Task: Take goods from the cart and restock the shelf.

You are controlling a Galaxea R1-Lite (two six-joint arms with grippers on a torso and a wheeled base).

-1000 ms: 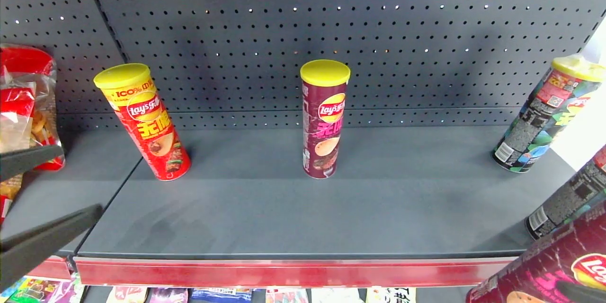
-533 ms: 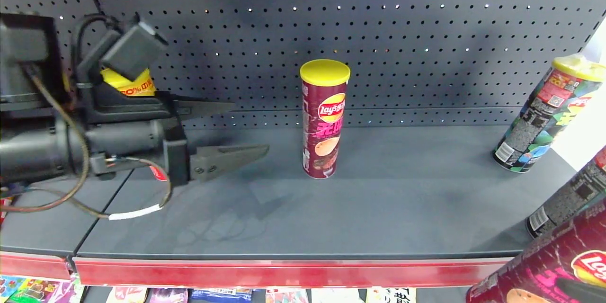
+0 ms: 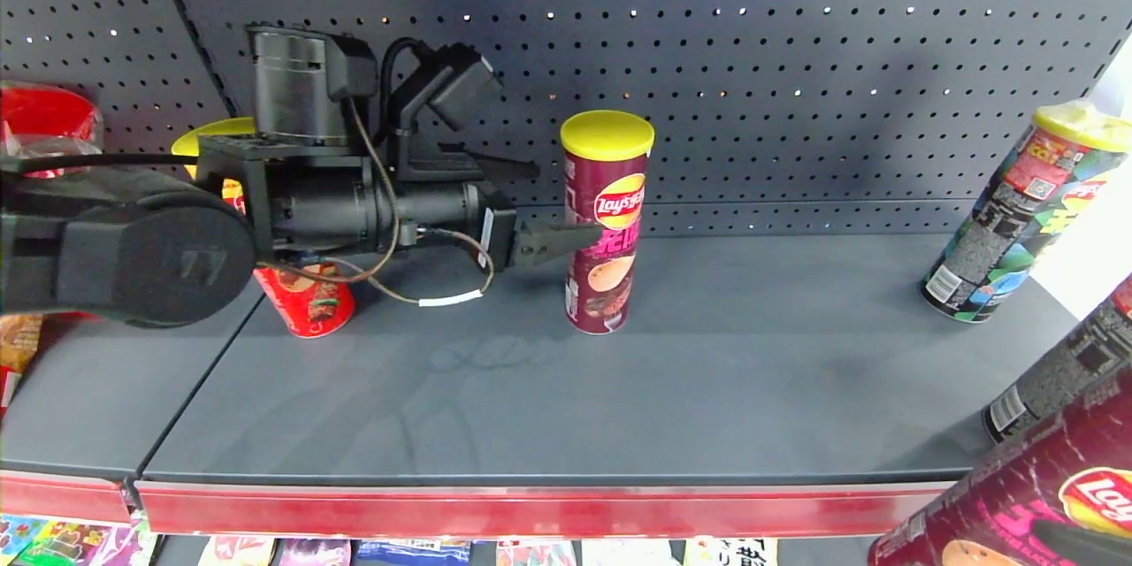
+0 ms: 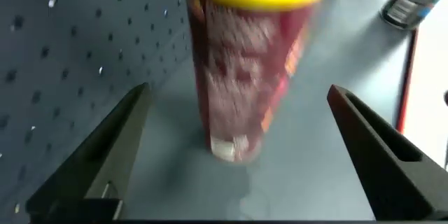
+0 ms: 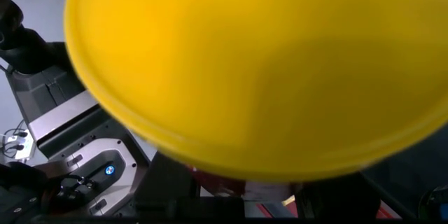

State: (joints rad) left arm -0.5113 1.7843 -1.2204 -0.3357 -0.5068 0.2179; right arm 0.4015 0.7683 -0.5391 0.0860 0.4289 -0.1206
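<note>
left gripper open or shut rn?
Open. The left gripper's black fingers stand wide apart either side of the upright maroon chip can with yellow lid, gaps on both sides.

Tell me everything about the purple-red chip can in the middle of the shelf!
The maroon chip can is a tall tube with a yellow lid and a picture label. It stands upright on the grey shelf, near the pegboard back. The left gripper is open, with a finger toward each side of the can; no contact shows.
</note>
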